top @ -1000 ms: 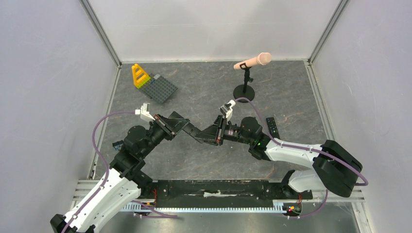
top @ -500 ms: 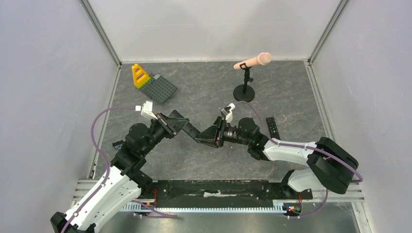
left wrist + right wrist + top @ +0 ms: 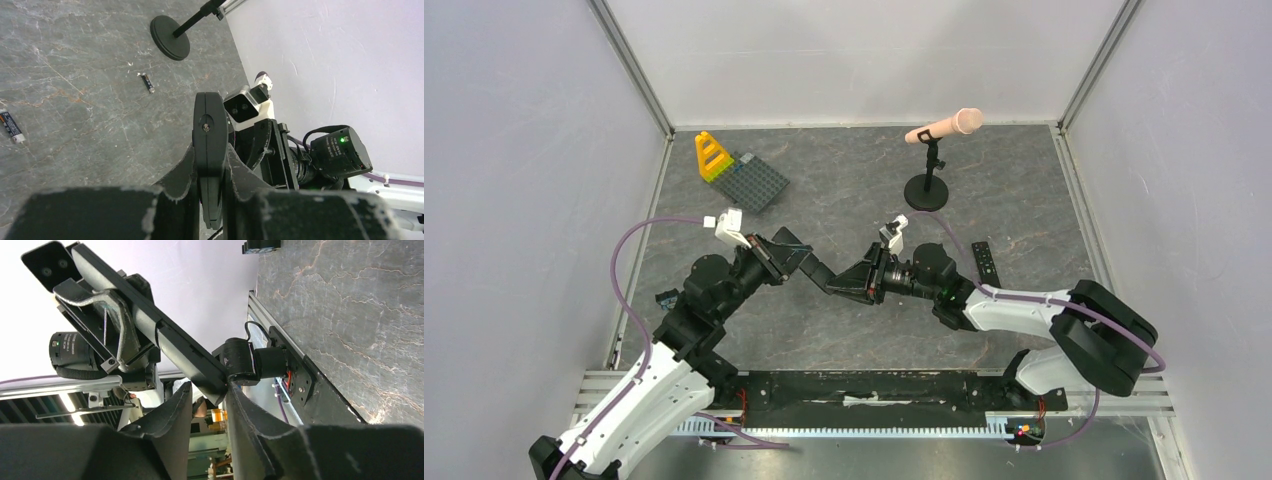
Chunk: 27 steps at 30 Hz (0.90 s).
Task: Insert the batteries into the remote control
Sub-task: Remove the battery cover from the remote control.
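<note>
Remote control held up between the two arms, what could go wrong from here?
The slim black remote control hangs above the grey stone-look table, pinched at one end by the left gripper, its other end inside the right gripper. If either hold slips, it may drop or twist. The small dark cylindrical batteries lie loose on the table with both grippers occupied; fetching one means releasing the remote, and a nudged cell could roll.

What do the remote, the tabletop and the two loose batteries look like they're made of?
Remote: likely matt black plastic, going by its dull, even sheen and moulded edges.
Tabletop: grey stone or a stone-look laminate, with pale and rusty veins; I cannot tell which.
Batteries: probably metal cells in a dark printed wrap, with light ends showing.
</note>
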### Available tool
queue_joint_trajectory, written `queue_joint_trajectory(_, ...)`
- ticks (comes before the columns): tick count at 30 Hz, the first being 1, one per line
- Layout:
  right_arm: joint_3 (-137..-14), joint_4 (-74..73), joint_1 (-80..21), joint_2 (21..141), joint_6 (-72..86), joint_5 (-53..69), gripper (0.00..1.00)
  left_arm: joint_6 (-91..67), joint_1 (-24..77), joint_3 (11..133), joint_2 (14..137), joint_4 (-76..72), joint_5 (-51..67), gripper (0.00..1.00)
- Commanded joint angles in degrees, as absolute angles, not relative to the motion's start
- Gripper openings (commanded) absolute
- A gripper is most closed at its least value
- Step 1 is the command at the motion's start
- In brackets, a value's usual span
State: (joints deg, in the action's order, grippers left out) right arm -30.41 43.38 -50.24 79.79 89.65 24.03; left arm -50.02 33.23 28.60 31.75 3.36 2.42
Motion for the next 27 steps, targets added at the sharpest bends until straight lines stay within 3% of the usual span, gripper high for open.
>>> queue_joint_trajectory(1, -30.5, 47.5, -49.7, 80.4, 91.2, 23.4, 0.29, -44.2, 33.0, 28.0, 32.2, 1.4, 0.6, 0.02)
queue_joint_trajectory(13, -30.4, 49.0, -48.7, 81.3, 89.3, 23.0, 0.12, -40.9, 33.1, 27.4, 36.0, 1.5, -2.0, 0.02)
queue_joint_trajectory(19, -27.5, 59.2, -47.8, 81.7, 91.5, 20.5, 0.00, -41.0, 33.0, 27.0, 38.3, 1.7, -3.3, 0.02)
queue_joint_trajectory(23, -26.6, 64.3, -47.1, 81.8, 92.7, 19.4, 0.00, -41.6, 33.0, 27.2, 39.6, 4.6, -7.5, 0.02)
queue_joint_trajectory(27, -26.7, 58.8, -46.3, 79.9, 89.5, 18.6, 0.00, -42.3, 33.0, 27.0, 40.7, 7.4, -11.9, 0.02)
